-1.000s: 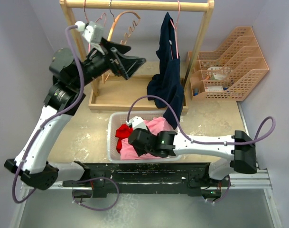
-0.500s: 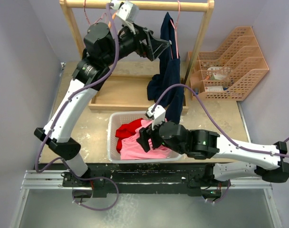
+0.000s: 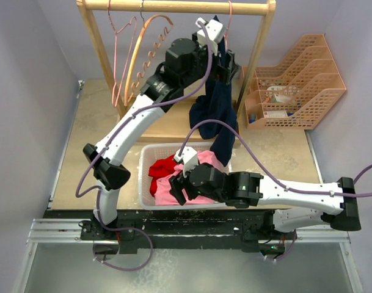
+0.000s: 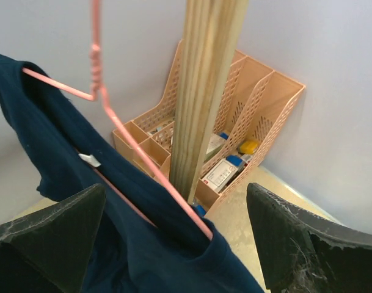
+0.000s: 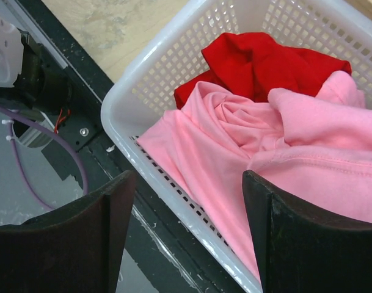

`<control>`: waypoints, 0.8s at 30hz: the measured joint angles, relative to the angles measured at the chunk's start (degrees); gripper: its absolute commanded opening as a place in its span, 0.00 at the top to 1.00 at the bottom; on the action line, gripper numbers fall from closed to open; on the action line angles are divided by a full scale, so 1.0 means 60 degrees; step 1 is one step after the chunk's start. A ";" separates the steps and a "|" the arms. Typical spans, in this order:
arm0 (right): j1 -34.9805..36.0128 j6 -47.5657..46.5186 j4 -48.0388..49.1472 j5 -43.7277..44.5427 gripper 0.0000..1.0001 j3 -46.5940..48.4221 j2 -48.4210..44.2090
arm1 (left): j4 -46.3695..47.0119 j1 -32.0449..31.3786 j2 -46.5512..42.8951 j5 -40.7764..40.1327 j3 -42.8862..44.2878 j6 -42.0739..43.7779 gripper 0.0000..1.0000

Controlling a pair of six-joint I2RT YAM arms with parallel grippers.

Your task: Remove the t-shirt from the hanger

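A navy t-shirt point(image 3: 215, 107) hangs on a pink wire hanger point(image 3: 229, 24) at the right end of the wooden rack rail point(image 3: 173, 6). My left gripper point(image 3: 227, 66) is open, high at the shirt's shoulder. In the left wrist view the shirt point(image 4: 57, 146) drapes over the hanger point(image 4: 143, 168), and the sloping hanger arm and collar lie between the spread fingers of the left gripper point(image 4: 179, 244). My right gripper point(image 3: 178, 188) is open and empty over the near left edge of the white basket point(image 3: 144, 177); in its wrist view it point(image 5: 189, 235) hovers over the basket rim point(image 5: 121, 140).
The basket holds a pink garment point(image 5: 247, 152) and a red one point(image 5: 259, 61). Empty pink and orange hangers point(image 3: 140, 55) hang at the rack's left. The rack's right post point(image 4: 204, 91) stands just behind the shirt. An orange file organizer point(image 3: 295, 82) stands to the right.
My left arm has swung right along the rack, from the empty hangers to the navy t-shirt. My right arm has risen over the basket, still open.
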 measured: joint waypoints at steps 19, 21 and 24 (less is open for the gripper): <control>0.0430 0.0463 0.0616 -0.0259 0.27 -0.0852 -0.0033 | 0.1155 -0.0131 0.1158 -0.1326 0.0543 0.0200 0.39; 0.0488 0.0495 0.0623 -0.0251 0.27 -0.0852 -0.0040 | 0.1198 -0.0131 0.1202 -0.1370 0.0543 0.0208 0.50; 0.0561 0.0503 0.0623 -0.0244 0.27 -0.0852 -0.0040 | 0.1224 -0.0131 0.1228 -0.1413 0.0539 0.0200 0.68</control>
